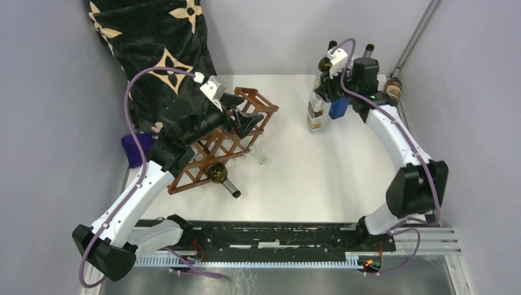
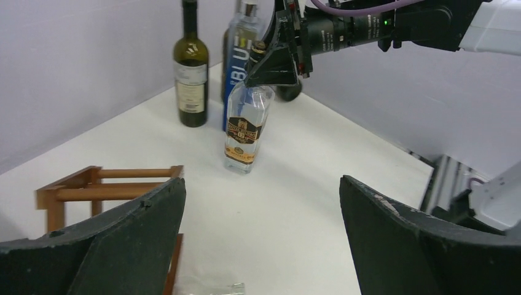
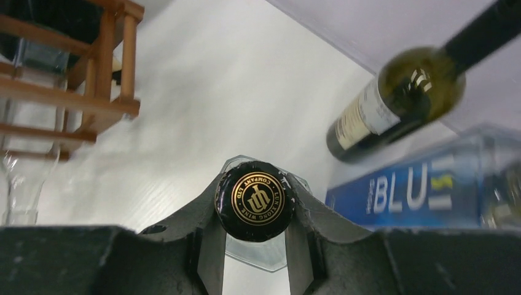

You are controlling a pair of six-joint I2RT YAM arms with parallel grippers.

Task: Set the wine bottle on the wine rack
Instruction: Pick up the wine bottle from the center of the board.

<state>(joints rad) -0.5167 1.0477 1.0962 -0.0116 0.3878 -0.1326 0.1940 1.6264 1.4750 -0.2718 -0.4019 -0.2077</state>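
Note:
The wine bottle [image 2: 244, 132] is clear and square with a gold-brown label. It stands upright at the back right of the table [image 1: 315, 110]. My right gripper [image 3: 255, 196] is shut on its black cap, one finger on each side, and also shows in the left wrist view [image 2: 273, 58]. The reddish-brown wine rack [image 1: 258, 101] lies at an angle on the left. A dark bottle [image 1: 216, 173] rests in its near end. My left gripper [image 1: 247, 114] hovers open over the rack's far end with nothing between its fingers [image 2: 261, 184]. Rack bars [image 2: 104, 184] show beside its left finger.
A dark green bottle [image 2: 191, 74] and a blue-labelled bottle [image 2: 236, 61] stand right behind the gripped bottle. Another corked bottle [image 1: 393, 89] stands by the right wall. A patterned dark blanket [image 1: 153, 43] hangs at the back left. A clear glass bottle [image 1: 262, 160] lies in the rack.

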